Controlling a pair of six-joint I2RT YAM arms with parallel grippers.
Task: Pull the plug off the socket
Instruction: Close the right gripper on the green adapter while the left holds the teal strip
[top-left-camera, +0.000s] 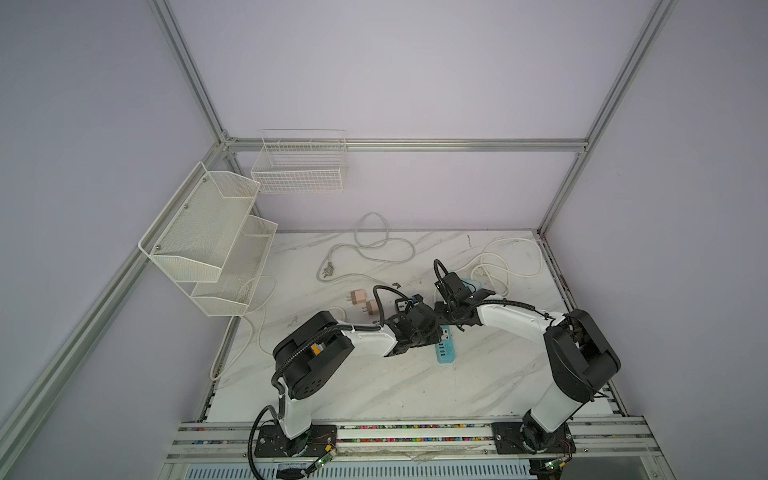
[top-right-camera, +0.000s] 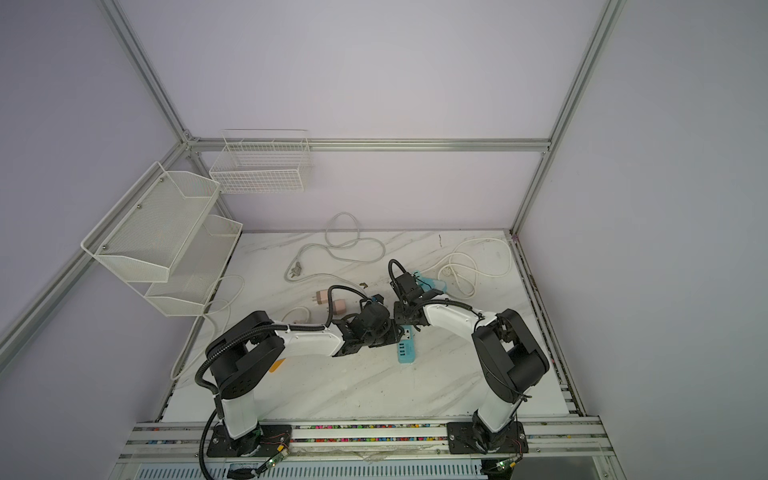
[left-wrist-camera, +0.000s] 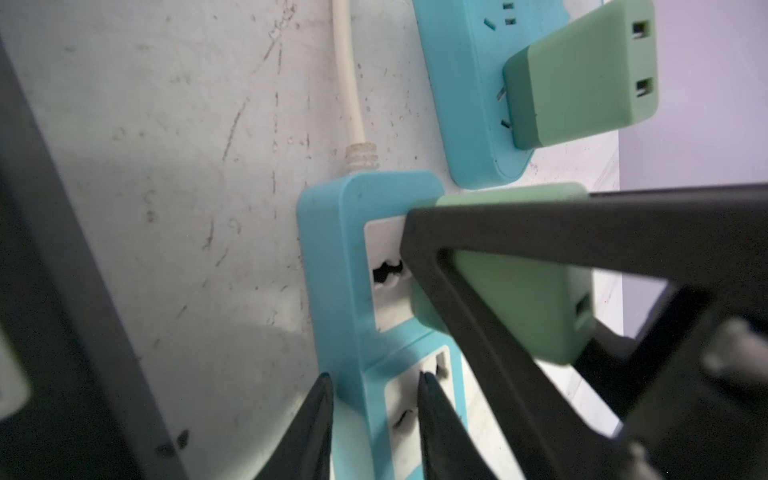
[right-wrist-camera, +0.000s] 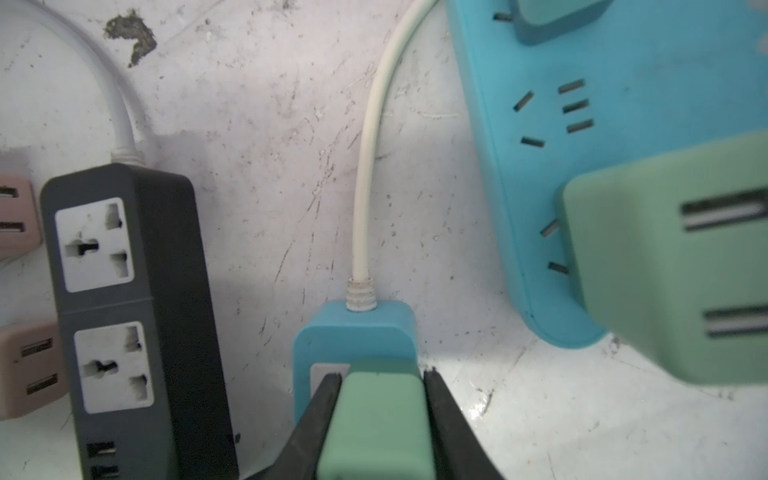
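Note:
A blue socket strip (left-wrist-camera: 332, 249) (right-wrist-camera: 353, 332) with a white cord lies on the marble table, and in both top views only its near end (top-left-camera: 444, 353) (top-right-camera: 405, 353) shows past the wrists. A green plug (right-wrist-camera: 374, 415) (left-wrist-camera: 523, 307) sits in its end socket. My right gripper (right-wrist-camera: 381, 373) is shut on that plug, one black finger on each side. My left gripper (left-wrist-camera: 374, 376) is part open around the strip just behind the plug. One of its fingers is at the strip's side and the other over its white socket face.
A second blue strip (right-wrist-camera: 582, 124) (top-left-camera: 471, 284) holding another green plug (right-wrist-camera: 673, 270) (left-wrist-camera: 582, 75) lies close by. A black strip (right-wrist-camera: 124, 291) and two pink adapters (top-left-camera: 356, 297) (top-left-camera: 372, 307) sit on the other side. Loose white cords (top-left-camera: 374, 245) and wire racks (top-left-camera: 208, 237) stand at the back left.

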